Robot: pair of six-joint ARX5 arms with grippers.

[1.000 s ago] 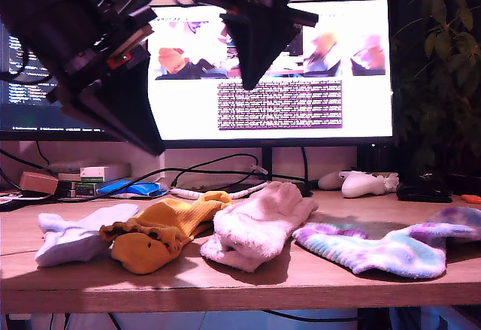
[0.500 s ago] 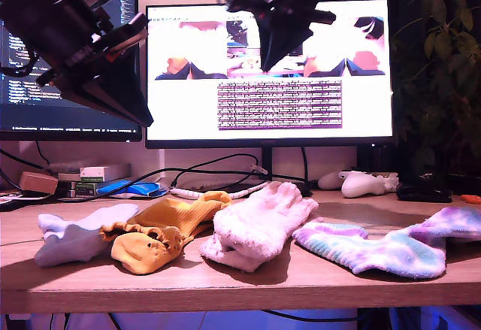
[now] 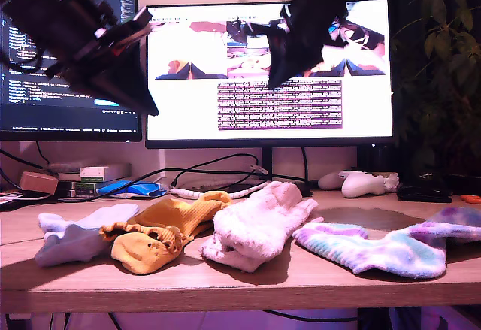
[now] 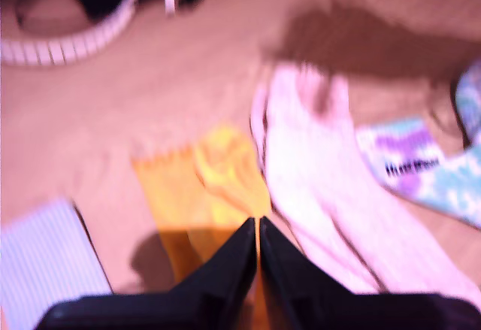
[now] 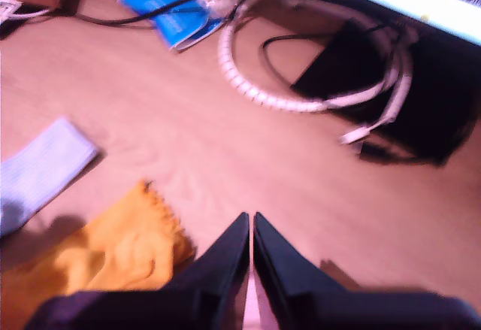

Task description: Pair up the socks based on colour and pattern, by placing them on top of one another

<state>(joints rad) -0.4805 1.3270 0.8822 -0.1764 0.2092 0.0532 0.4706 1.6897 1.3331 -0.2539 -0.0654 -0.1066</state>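
Four pairs of socks lie in a row on the wooden table [image 3: 240, 289]: pale lavender-white [image 3: 75, 236], mustard-orange with a frilly cuff [image 3: 161, 232], fluffy pink [image 3: 259, 225] and blue-purple tie-dye [image 3: 391, 247]. My first gripper [image 4: 258, 228] is shut and empty, high above the mustard socks [image 4: 203, 187], with the pink socks [image 4: 316, 180], tie-dye socks [image 4: 421, 168] and lavender socks [image 4: 45, 262] around them. My second gripper [image 5: 250, 221] is shut and empty above bare table beside the mustard cuff [image 5: 105, 255] and lavender socks [image 5: 37, 172]. One arm [image 3: 98, 52] hangs at the exterior view's upper left, another [image 3: 301, 29] before the monitor; which is which is unclear.
A monitor [image 3: 270, 131] stands behind the socks, with a coiled white cable [image 5: 301, 97] and a blue item [image 5: 176, 18] at its foot. A white game controller [image 3: 364, 185] and a plant [image 3: 443, 67] are at the exterior view's right.
The arm at the exterior view's upper left rose and drew back leftwards. The arm before the monitor swung to the right. The socks stayed in place.
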